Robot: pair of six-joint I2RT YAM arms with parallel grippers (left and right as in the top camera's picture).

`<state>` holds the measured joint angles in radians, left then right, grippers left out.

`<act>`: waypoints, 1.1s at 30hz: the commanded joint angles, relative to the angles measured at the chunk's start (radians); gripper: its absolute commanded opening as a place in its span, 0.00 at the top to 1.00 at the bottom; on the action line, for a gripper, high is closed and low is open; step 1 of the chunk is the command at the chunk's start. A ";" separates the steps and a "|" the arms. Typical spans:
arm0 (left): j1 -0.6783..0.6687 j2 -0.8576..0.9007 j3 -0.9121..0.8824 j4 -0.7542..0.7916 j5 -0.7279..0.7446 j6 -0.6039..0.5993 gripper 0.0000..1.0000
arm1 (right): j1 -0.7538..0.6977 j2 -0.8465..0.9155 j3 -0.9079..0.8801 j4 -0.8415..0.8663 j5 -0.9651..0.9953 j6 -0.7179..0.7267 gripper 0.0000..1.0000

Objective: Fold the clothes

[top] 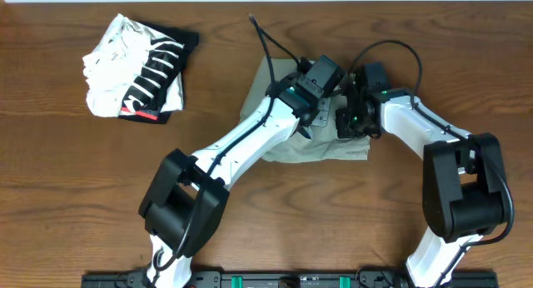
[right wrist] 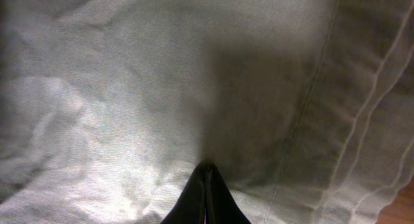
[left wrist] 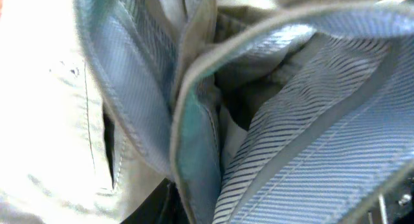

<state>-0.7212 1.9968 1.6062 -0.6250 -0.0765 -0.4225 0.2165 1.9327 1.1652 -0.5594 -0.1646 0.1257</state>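
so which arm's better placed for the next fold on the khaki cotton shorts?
Right, probably. The right gripper has its jaws closed right at the khaki cotton shorts, beside a seam. The left arm sits over the open pale blue striped waistband, no jaws seen on cloth.

shorts [top: 333,151]: middle hidden under 2 arms | left wrist view: blurred | left fingers: hidden

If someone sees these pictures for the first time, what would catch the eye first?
First, the two arms meet over the crumpled khaki shorts in the middle of the table, with the left gripper and the right gripper close together. Next, a black-and-white striped garment lies apart at the far left. In the left wrist view, the shorts' pale blue striped lining fills much of the frame.
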 commanded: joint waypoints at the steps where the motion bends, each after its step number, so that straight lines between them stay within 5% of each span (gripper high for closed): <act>1: 0.000 0.015 0.028 0.016 0.042 -0.002 0.71 | 0.016 0.050 -0.032 -0.017 -0.020 0.016 0.99; 17: 0.008 -0.072 0.028 0.107 0.175 0.076 0.69 | -0.010 0.047 -0.032 -0.024 -0.030 0.031 0.99; 33: 0.224 -0.207 0.028 -0.208 0.064 0.077 0.69 | -0.027 -0.064 -0.018 -0.001 -0.280 0.139 0.81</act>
<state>-0.5076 1.7878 1.6257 -0.8131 0.0055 -0.3614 0.1928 1.8931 1.1522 -0.5621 -0.3874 0.2089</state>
